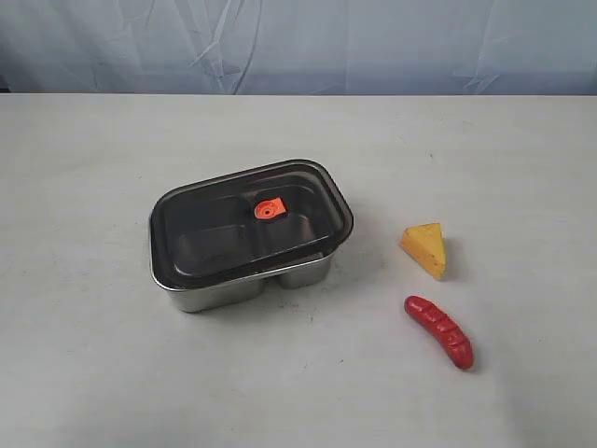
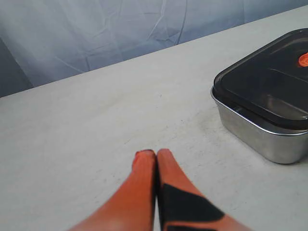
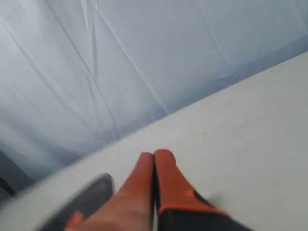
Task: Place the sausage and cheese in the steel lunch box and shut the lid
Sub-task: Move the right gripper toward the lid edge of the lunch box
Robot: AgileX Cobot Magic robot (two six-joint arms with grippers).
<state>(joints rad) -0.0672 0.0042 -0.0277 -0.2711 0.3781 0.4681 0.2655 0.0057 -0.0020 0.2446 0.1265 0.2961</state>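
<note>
1. I judge that nothing of the task is done yet. The lid [image 1: 250, 224] lies on top of the steel lunch box [image 1: 244, 291], a little askew, so the steel rim shows along the near edge. Both foods are out on the desk [image 1: 93, 355].
2. The cheese [image 1: 425, 247] sits to the right of the box, well apart from it. The sausage [image 1: 439, 331] lies on that same side, nearer the exterior camera than the cheese, and the two do not touch.
3. My left gripper [image 2: 156, 154] has its fingers pressed together with nothing between them. It is near the box, with bare desk in between. My right gripper [image 3: 154, 155] is likewise closed up and empty, but its view is blurred, so I can't place it against the box.
4. The next move, as I read it, is to spread one gripper, take the lid by a rim edge and lift it off. The right arm, already moving, looks set to do this.
5. Room is generous, with bare desk all round the box. I would park the lid to the box's left, which keeps the right side free for reaching the foods. The desk's far edge, behind the box, is well clear.
</note>
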